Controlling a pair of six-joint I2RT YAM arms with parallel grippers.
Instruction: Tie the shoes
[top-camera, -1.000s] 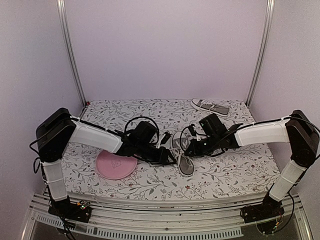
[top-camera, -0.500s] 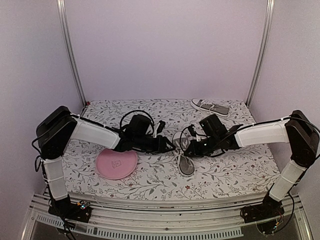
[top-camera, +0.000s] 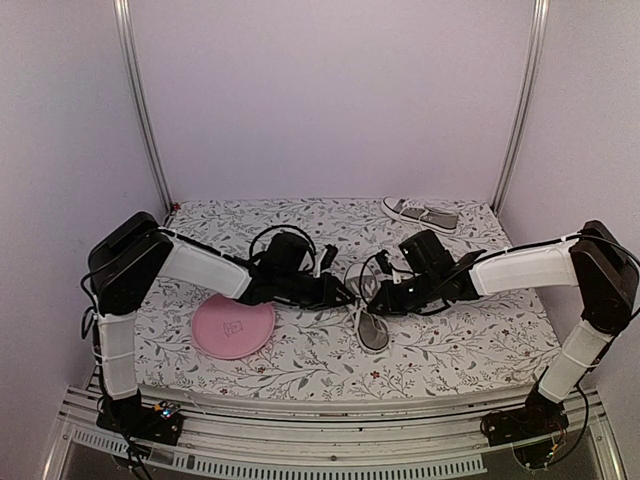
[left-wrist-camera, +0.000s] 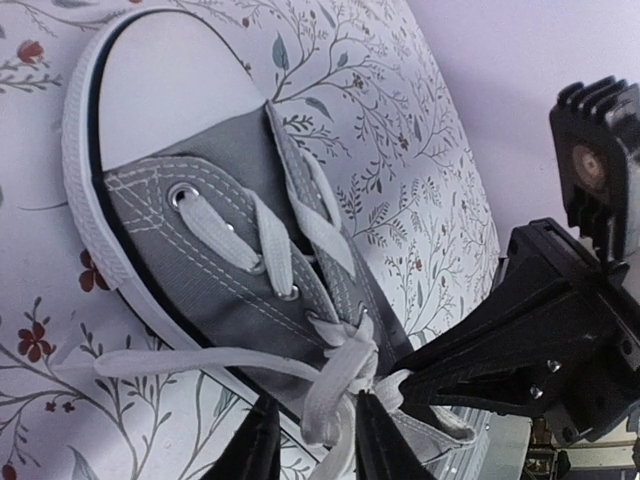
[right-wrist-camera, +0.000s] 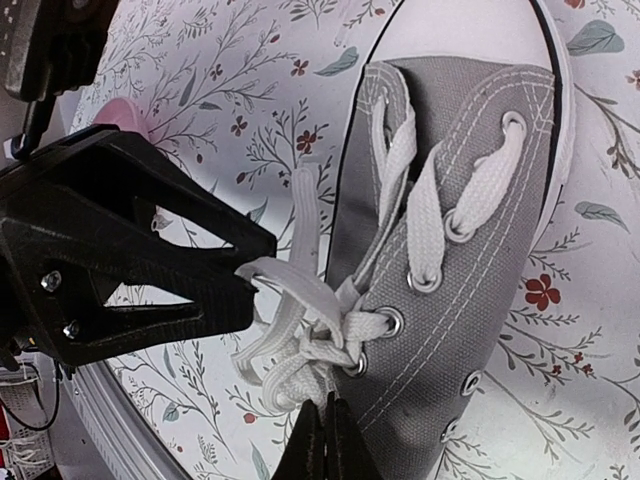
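A small grey canvas sneaker (top-camera: 371, 322) sits on its sole in the middle of the flower-patterned bench (top-camera: 450, 350), and both arms reach in to it from either side. The second sneaker (top-camera: 421, 214) of the pair lies well apart, at the far right of the bench near the back wall. A round pink plate (top-camera: 233, 327) rests to the left, under the left forearm.

The left wrist view shows the white toe cap (left-wrist-camera: 180, 70) and the white laces (left-wrist-camera: 290, 215) crossing up through the metal eyelets. A loose lace strand (left-wrist-camera: 190, 362) trails off sideways onto the cloth.

The left tool (left-wrist-camera: 318, 445) stands over the lace crossing at the upper eyelets. One finger is on each side of a white strand, with only a narrow gap. Whether the fingers are actually pinching the strand cannot be told.

The right tool (right-wrist-camera: 326, 425) has its fingers pressed together. Its tips touch the tangle of lace beside the same eyelets. Whether a strand is caught between them cannot be told. The two tools nearly meet at the crossing, tip facing tip.
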